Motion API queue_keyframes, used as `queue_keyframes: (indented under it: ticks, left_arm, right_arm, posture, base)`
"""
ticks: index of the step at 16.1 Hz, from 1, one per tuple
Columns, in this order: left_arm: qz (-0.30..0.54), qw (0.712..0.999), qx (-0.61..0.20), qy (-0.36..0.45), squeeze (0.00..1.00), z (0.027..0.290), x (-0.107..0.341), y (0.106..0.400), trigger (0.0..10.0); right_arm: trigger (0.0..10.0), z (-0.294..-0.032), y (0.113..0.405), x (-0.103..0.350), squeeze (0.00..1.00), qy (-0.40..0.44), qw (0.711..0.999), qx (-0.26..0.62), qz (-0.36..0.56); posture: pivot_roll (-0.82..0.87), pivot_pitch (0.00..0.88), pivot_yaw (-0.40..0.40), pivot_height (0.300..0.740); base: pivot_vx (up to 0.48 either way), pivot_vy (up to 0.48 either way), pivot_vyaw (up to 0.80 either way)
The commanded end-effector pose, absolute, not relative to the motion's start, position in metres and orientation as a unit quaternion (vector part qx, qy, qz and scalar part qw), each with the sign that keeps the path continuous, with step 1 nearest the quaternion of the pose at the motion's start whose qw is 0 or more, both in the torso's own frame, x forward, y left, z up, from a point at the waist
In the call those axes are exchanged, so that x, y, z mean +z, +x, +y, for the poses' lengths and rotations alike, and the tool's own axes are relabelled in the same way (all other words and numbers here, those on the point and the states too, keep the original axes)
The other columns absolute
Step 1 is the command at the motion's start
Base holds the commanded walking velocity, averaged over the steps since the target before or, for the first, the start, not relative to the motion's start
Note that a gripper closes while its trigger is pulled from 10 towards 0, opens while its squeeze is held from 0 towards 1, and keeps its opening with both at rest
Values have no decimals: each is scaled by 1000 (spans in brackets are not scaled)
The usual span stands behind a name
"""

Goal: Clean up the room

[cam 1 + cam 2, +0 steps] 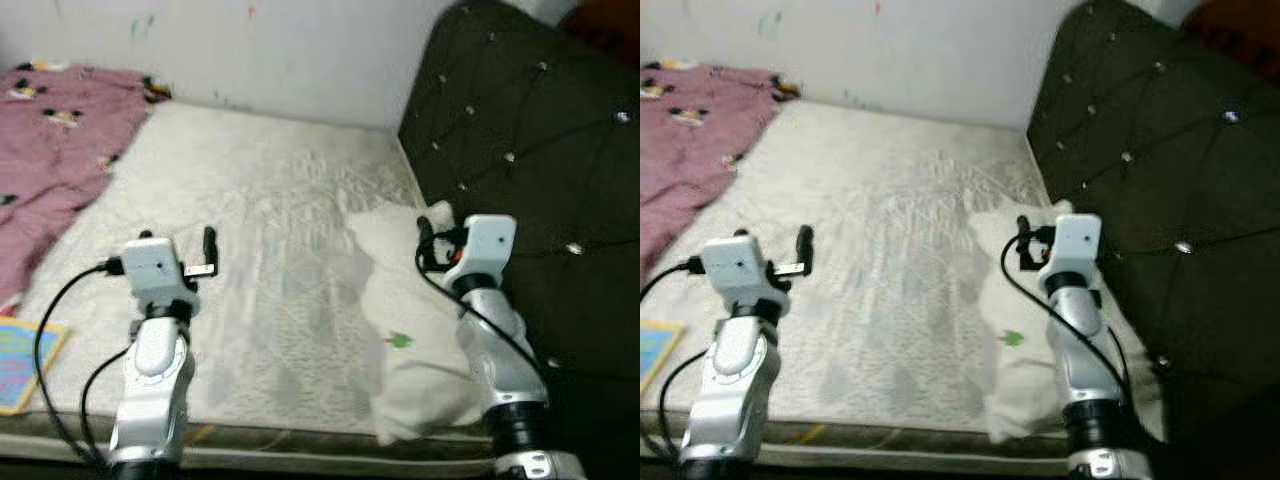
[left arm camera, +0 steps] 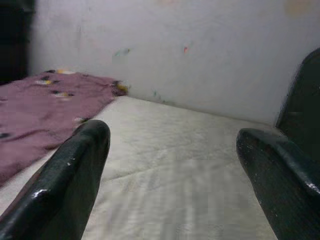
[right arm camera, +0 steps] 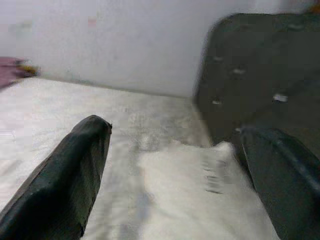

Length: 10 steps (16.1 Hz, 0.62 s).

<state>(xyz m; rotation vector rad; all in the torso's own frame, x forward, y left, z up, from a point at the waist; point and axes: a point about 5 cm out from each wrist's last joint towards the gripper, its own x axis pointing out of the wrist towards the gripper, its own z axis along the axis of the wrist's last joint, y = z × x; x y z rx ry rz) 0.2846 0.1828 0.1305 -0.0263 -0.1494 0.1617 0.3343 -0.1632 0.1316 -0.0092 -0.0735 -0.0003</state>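
White and crumpled, a cloth (image 1: 410, 330) is seen lying at the bed's (image 1: 250, 250) right edge beside the dark headboard (image 1: 540, 170). A pink blanket (image 1: 50, 150) is heaped at the far left corner. The left hand (image 1: 195, 255) and right hand (image 3: 170, 165) are held wide open, empty, above the mattress.

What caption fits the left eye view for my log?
Both open grippers, left and right, raised over a bare mattress; white cloth by the dark headboard, pink blanket far left.
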Motion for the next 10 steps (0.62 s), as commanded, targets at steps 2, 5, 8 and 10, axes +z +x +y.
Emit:
queue_keyframes:
  ticks: [2,5,8,10]
  left_arm:
    - [-79,994,74,-16,0,179,133,286,10000]
    - [-80,994,73,-16,0,178,133,286,10000]
    - [-76,994,72,-20,0,177,131,286,10000]
    - [-74,995,68,-21,0,173,129,285,10000]
  right_arm:
    - [10000,-165,337,135,0,-6,999,1,-42]
    - [10000,-164,337,134,0,-7,999,4,-40]
    - [10000,-164,337,133,0,-11,999,9,-37]
    - [10000,-167,338,132,0,-14,999,10,-35]
  posture:
    - [-12,0,-79,740]
    - [-12,0,-79,740]
    - [-12,0,-79,740]
    - [-15,0,-74,740]
  base:
    - [0,386,0]
    - [0,390,0]
    - [0,394,0]
    - [0,416,0]
